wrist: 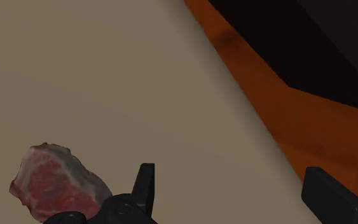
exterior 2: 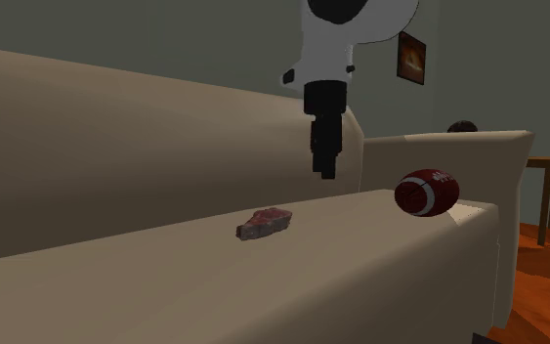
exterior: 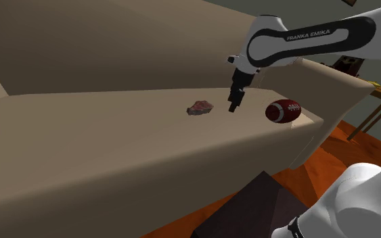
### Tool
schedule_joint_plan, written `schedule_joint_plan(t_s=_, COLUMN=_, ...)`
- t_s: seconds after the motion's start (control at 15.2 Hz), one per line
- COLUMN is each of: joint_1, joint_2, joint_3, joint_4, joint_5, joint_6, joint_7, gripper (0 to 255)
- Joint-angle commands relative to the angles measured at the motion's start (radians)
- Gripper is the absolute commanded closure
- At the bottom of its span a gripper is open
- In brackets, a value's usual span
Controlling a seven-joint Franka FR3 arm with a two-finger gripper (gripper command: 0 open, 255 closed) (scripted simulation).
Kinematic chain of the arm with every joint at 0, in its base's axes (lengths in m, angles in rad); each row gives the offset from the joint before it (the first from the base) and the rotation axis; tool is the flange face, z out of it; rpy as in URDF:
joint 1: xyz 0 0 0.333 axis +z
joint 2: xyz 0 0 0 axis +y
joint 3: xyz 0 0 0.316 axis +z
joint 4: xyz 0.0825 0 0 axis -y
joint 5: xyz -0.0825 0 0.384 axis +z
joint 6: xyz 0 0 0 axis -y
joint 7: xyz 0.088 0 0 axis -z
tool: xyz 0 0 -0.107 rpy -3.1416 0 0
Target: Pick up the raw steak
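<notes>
While the raw steak [exterior: 200,108] lies flat on the beige sofa seat [exterior: 114,155], the gripper [exterior: 234,105] hovers just beside it, toward the football [exterior: 283,111], jaws wide apart and empty. Approach seems underway; next it should shift over the steak and descend.

Beige sofa seat [exterior: 114,142], raw steak [exterior: 200,107] lying mid-cushion, red football [exterior: 283,111] near the armrest
</notes>
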Motion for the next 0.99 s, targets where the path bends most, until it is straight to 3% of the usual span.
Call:
schedule_joint_plan(t_s=0.0, joint_1=0.006, joint_2=0.079, joint_3=-0.017, joint_4=0.047, joint_5=0.007, joint_6=0.042, joint_7=-0.076, gripper=0)
schedule_joint_plan(t_s=0.46, joint_1=0.010, joint_2=0.342, joint_3=-0.032, joint_4=0.222, joint_5=0.063, joint_6=0.158, joint_7=-0.316, gripper=0)
schedule_joint_plan(t_s=0.92, joint_1=-0.014, joint_2=0.603, joint_3=0.006, joint_4=0.458, joint_5=0.115, joint_6=0.212, joint_7=-0.525, gripper=0)
